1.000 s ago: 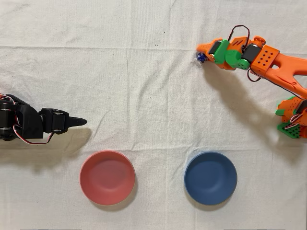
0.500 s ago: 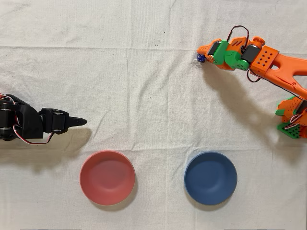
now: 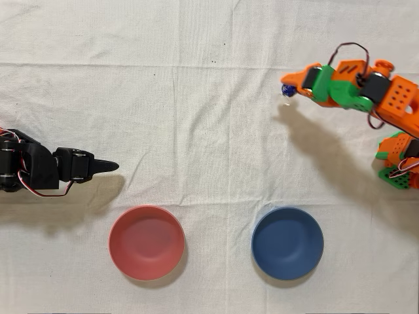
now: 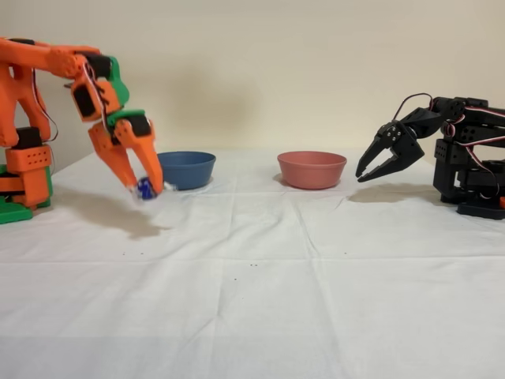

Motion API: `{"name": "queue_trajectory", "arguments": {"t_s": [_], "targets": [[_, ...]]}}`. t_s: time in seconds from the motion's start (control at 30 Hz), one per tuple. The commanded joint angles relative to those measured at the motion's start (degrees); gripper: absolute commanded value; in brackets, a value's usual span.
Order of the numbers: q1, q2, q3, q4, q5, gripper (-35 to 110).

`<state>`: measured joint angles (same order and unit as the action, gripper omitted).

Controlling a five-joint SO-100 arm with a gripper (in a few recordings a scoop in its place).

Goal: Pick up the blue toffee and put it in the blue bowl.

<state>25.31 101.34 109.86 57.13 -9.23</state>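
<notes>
Above cloth, claw (image 4: 142, 188) pinching blue toffee (image 4: 146, 189)

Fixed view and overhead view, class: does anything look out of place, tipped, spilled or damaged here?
Nothing stands out. The blue bowl and pink-red bowl sit upright and empty on the creased white cloth. The orange gripper grips the blue toffee, apparently raised off the cloth.
</notes>
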Motion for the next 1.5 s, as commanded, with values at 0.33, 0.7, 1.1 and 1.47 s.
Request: {"name": "queue_trajectory", "arguments": {"t_s": [0.33, 0.7, 1.1, 1.47], "targets": [[-22.68, 18.54, -3.16, 8.88, -0.62, 12], [-39.64, 9.32, -11.78, 7.47, -0.62, 11], [-52.38, -1.76, -12.48, 0.79, -0.53, 10], [-61.17, -6.59, -9.58, -2.90, 0.70, 10]]}}
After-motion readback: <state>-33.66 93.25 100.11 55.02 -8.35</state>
